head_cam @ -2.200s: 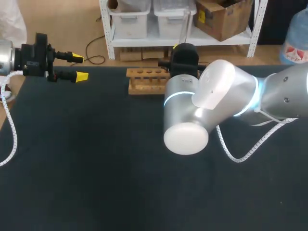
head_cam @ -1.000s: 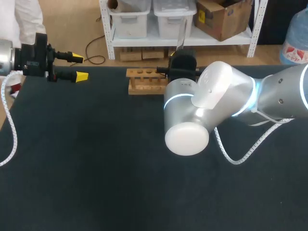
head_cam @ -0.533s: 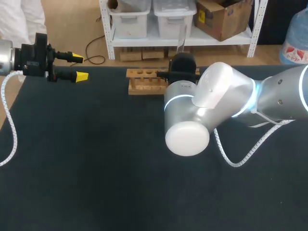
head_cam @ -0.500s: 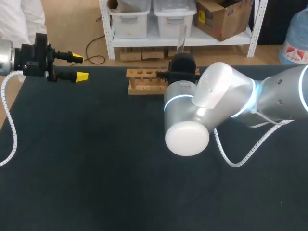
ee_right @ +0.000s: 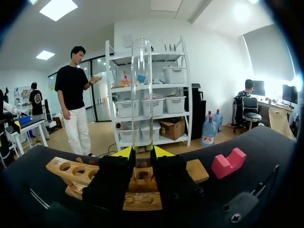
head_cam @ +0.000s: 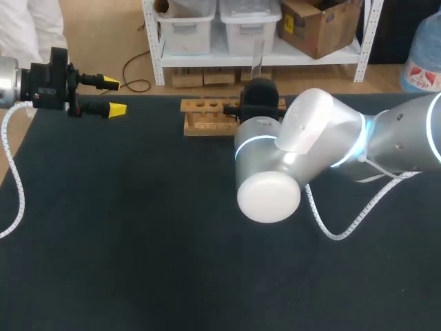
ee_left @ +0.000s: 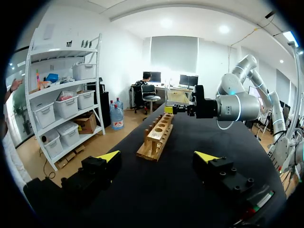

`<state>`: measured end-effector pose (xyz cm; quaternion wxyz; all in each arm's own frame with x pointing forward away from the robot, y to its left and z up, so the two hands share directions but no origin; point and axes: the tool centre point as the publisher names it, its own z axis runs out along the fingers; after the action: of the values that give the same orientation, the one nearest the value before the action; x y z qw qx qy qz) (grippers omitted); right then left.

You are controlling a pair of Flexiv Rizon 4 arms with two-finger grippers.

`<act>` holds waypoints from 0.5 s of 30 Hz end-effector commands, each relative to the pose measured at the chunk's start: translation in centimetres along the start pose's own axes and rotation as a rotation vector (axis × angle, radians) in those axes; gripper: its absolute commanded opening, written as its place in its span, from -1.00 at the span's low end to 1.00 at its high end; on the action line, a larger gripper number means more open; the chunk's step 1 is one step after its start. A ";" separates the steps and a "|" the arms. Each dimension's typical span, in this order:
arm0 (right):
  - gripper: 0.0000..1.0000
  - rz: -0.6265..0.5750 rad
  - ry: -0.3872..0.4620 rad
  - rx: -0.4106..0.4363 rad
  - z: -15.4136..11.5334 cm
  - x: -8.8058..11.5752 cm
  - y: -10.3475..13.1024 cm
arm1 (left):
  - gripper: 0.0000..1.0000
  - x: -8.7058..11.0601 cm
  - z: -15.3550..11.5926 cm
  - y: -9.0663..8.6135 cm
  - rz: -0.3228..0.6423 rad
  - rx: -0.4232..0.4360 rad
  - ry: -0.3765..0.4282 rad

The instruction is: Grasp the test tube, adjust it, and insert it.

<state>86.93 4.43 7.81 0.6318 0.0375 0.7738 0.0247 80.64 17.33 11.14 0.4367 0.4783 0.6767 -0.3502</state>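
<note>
The right gripper (ee_right: 141, 153) pinches the test tube (ee_right: 141, 95) upright above the wooden rack (ee_right: 71, 174), so it can drop straight into a hole; the left gripper (ee_left: 159, 157) hangs wide open, empty.

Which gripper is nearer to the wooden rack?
Right. The right gripper is just over the wooden rack, shut on the test tube; the left gripper is apart, off one end.

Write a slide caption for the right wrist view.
Right gripper shut on an upright clear test tube over the wooden rack, with a pink block on the table beside the rack.
</note>
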 end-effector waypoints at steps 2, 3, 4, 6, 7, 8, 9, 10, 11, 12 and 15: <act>-0.44 0.001 0.004 -0.005 0.1 0.0 -0.1 | 1.00 0.1 0.0 0.0 0.004 -0.001 -0.005; -0.38 0.000 0.004 -0.005 0.1 0.0 0.0 | 1.00 0.1 0.0 0.0 0.004 -0.001 -0.005; -0.32 0.000 0.005 -0.004 0.1 0.0 0.0 | 1.00 0.1 0.0 0.0 0.004 -0.001 -0.005; -0.20 0.000 0.006 -0.004 0.1 0.1 0.0 | 1.00 0.1 0.0 0.0 0.004 -0.001 -0.005; -0.21 0.000 0.007 -0.004 0.1 0.1 0.0 | 1.00 0.1 0.0 0.0 0.004 -0.001 -0.005; -0.20 0.000 0.007 -0.004 0.1 0.1 0.0 | 1.00 0.1 0.0 0.0 0.004 -0.001 -0.005; -0.20 0.000 0.008 -0.004 0.1 0.1 0.0 | 1.00 0.1 0.0 0.0 0.004 -0.001 -0.005; -0.21 0.001 0.008 -0.004 0.1 0.1 0.0 | 1.00 0.1 0.0 0.0 0.004 -0.001 -0.005; -0.21 0.001 0.009 -0.003 0.1 0.1 0.0 | 1.00 0.1 0.0 0.0 0.004 -0.001 -0.005; -0.20 0.001 0.009 -0.003 0.1 0.1 0.0 | 1.00 0.1 0.0 0.0 0.004 -0.001 -0.005; -0.22 0.000 0.011 -0.003 0.1 0.1 0.0 | 1.00 0.1 0.0 0.0 0.004 -0.001 -0.005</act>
<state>86.94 4.51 7.67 0.6282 0.0376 0.7767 0.0246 80.64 17.33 11.14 0.4367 0.4783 0.6767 -0.3502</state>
